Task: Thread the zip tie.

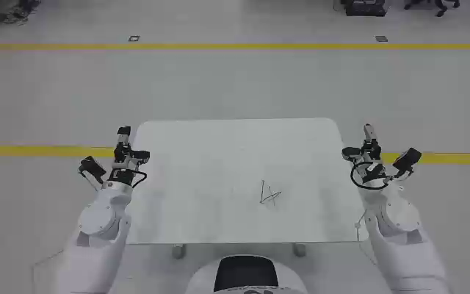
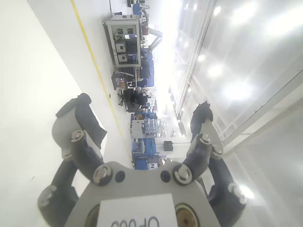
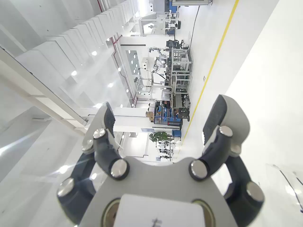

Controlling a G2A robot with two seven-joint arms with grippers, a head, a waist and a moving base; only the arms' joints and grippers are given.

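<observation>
Zip tie [image 1: 269, 194] lies flat, right of the table's [image 1: 220, 147] centre. Left gripper [image 2: 142, 105] and right gripper [image 3: 163, 105] stand spread and empty at the table's side edges. Likely risk: the thin, flat strap slips the pinch.

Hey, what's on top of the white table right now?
Thin dark strands of zip tie lie crossed on the table, uncovered. How many there are, and what lies under the crossing, is too fine to tell.

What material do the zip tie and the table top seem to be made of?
The zip tie looks like black plastic: thin bent strands that cross. The table top is white, smooth and matte, maybe laminate or painted board.
</observation>
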